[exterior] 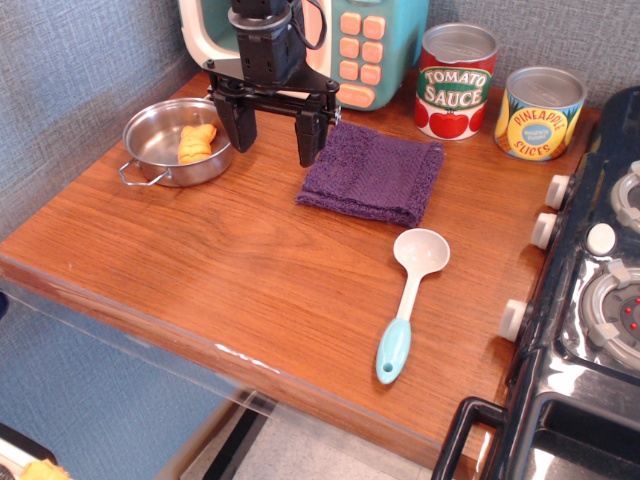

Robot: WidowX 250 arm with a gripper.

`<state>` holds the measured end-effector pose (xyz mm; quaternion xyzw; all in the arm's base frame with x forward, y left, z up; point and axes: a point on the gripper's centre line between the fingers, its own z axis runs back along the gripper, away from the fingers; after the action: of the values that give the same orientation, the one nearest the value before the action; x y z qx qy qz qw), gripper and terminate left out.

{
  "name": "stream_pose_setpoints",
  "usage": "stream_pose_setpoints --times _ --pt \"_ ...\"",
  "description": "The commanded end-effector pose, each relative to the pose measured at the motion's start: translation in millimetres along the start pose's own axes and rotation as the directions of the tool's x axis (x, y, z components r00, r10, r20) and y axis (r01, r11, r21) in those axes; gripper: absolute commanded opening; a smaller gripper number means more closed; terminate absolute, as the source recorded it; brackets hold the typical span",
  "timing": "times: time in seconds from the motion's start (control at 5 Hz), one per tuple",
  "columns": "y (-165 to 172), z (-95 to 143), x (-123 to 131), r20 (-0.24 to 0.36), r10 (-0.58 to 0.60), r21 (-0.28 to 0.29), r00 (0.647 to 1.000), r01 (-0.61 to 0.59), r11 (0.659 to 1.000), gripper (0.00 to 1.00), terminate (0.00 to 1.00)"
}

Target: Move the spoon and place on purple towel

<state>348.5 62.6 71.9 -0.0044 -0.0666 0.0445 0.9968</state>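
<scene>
On the wooden surface, a round steel pan at the left holds 1 orange toy piece; beside it the black tool hangs with its 2 fingers spread apart, holding nothing; the square dark purple terry towel lies just right; the white plastic spoon with a light-blue handle rests near the towel's front edge, apart from it; 2 toy cans, tomato sauce and pineapple slices, stand behind.

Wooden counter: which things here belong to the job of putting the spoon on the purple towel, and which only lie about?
For the job:
spoon
purple towel
hand, open, above the counter

Only lying about:
steel pan holding a yellow toy food
tomato sauce can
pineapple slices can
toy stove
</scene>
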Motion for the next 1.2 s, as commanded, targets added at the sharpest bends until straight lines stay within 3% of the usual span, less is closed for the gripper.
stream_pose_setpoints --times 0.0,0.2,0.4,0.6,1.0 --pt "0.0 0.0 0.0 0.0 0.0 0.0 1.0 0.0 1.0 1.0 0.0" --pt "-31.2 1.7 -29.1 0.002 -0.065 -0.013 0.998 0.065 0.998 1.0 0.0" --pt "-58.4 1.4 -75.8 -0.023 -0.081 -0.011 0.996 0.081 0.997 1.0 0.0" --pt "-74.3 -7.8 -108.7 -0.05 -0.075 0.022 0.996 0.076 0.997 1.0 0.0" --pt "-100.3 -36.5 -122.7 -0.082 0.012 0.049 0.997 -0.008 0.999 1.0 0.0"
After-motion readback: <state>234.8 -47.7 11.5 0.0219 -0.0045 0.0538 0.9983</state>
